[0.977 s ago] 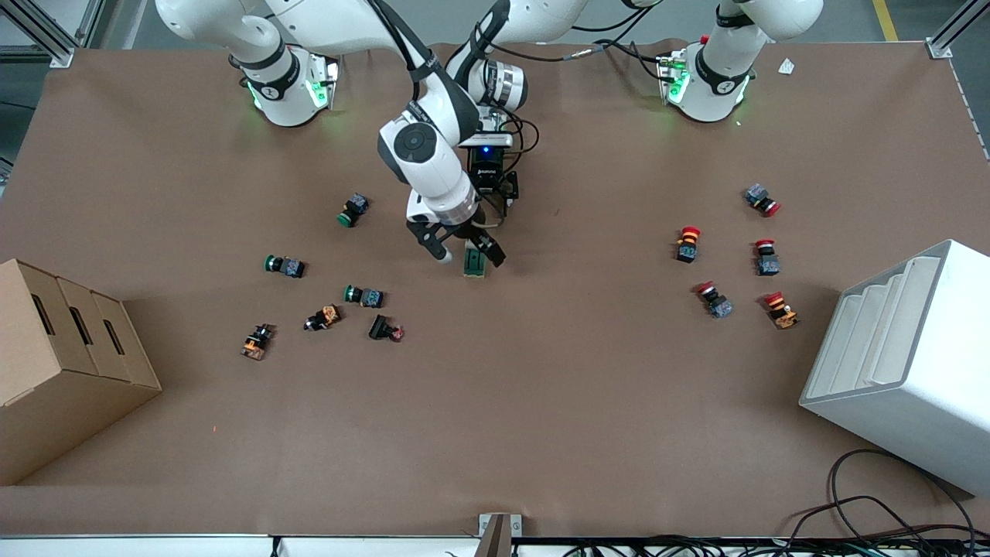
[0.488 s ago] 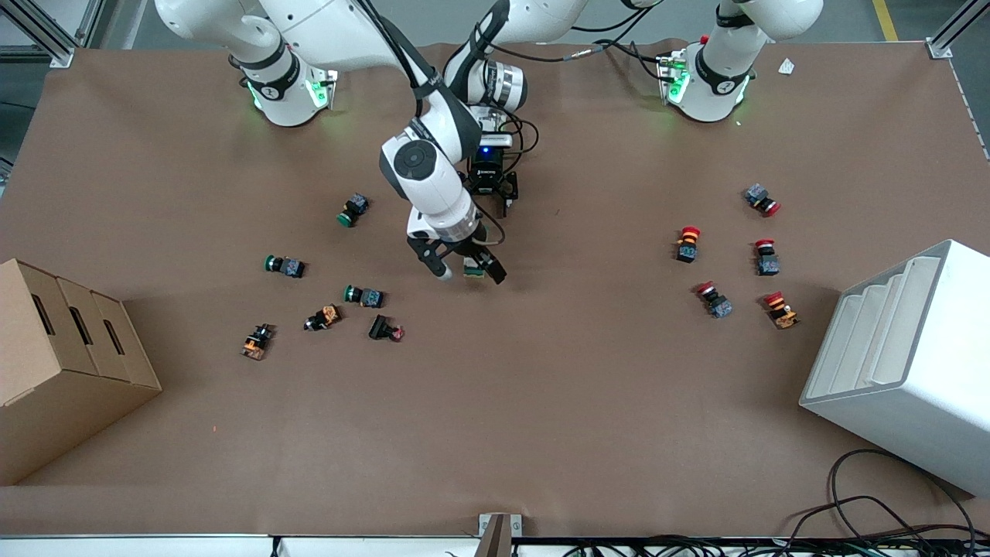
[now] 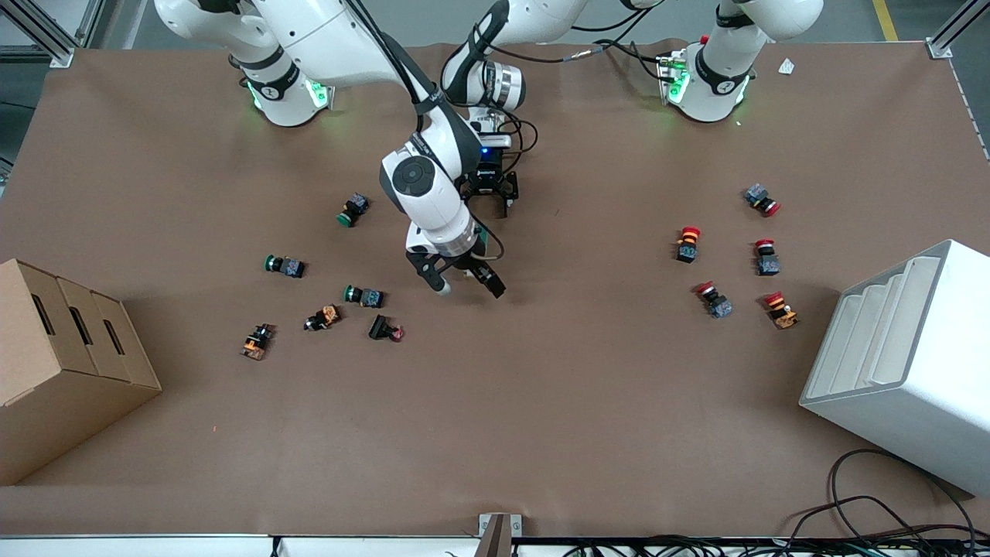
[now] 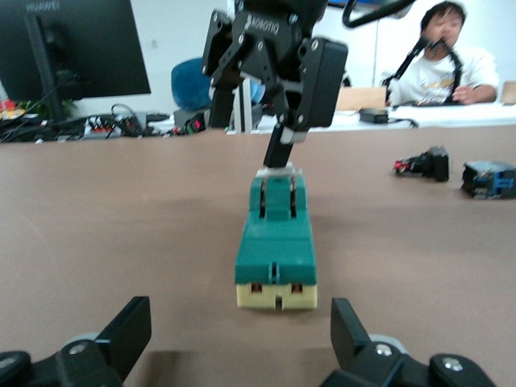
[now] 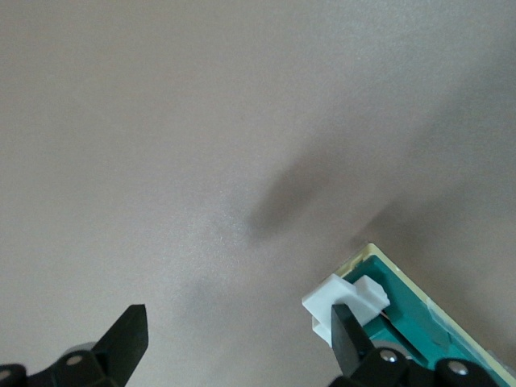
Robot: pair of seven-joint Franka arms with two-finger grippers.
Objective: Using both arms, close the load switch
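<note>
I see my right hand (image 3: 464, 283) open over the load switch (image 4: 276, 246), left hand (image 3: 489, 203) open beside it; five red-capped buttons (image 3: 687, 243) lie well apart.

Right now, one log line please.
right end effector: open, one finger at load switch lever | left end effector: open, facing switch

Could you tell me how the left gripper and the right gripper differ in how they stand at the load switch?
The right gripper comes at the load switch from above; the left gripper faces it low along the table. The right gripper has one finger at the white lever; the left gripper's fingers stand clear of the cream end. Both are open.
</note>
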